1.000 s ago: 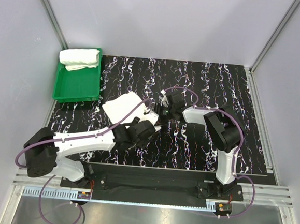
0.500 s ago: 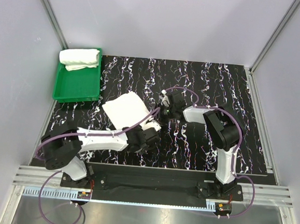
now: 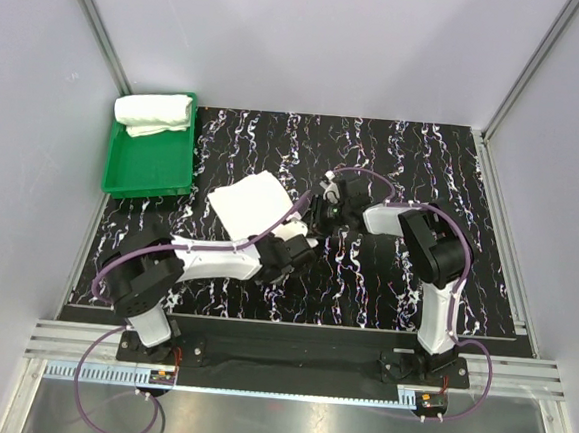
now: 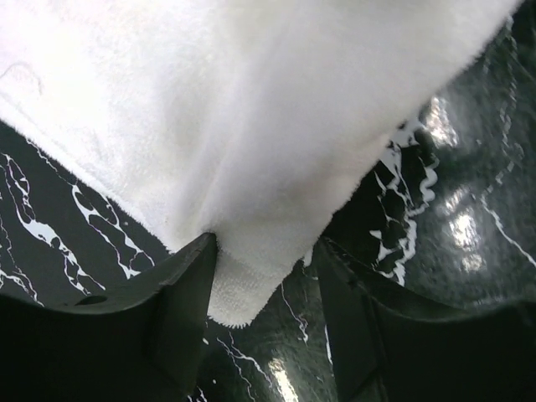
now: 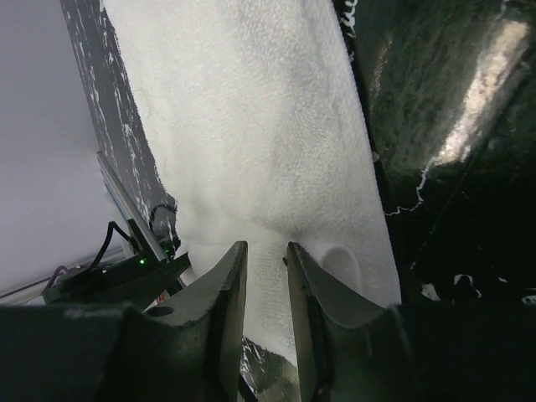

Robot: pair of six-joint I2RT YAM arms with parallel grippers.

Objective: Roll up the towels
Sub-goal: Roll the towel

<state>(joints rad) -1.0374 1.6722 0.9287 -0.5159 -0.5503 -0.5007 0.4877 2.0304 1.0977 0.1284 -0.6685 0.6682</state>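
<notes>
**Both grippers at one corner of the flat towel**

The flat towel (image 3: 249, 201) lay spread on the black marbled table (image 3: 405, 155), left of centre and just below and to the right of the green tray (image 3: 149, 163). It sat skewed to the table edges. The rolled towel (image 3: 155, 114) rested in the far end of the tray, well apart from both arms.

The two arms met at the flat towel's right-hand end. The left gripper (image 4: 266, 244) reached in low from the near left. In its wrist view its fingers (image 4: 180, 293) stood spread on either side of a towel corner. The cloth touched the inner face of one finger, and a dark gap showed in front of the other, so nothing was pinched there.

The right gripper (image 5: 266, 247) came in from the right. Its fingers (image 5: 314, 301) were drawn close with only a thin slot between them. White cloth filled that slot, and a crease in the towel ran up into it, so they appeared to nip a fold near the towel's edge. Beyond the fingers the towel stretched flat across the table
</notes>
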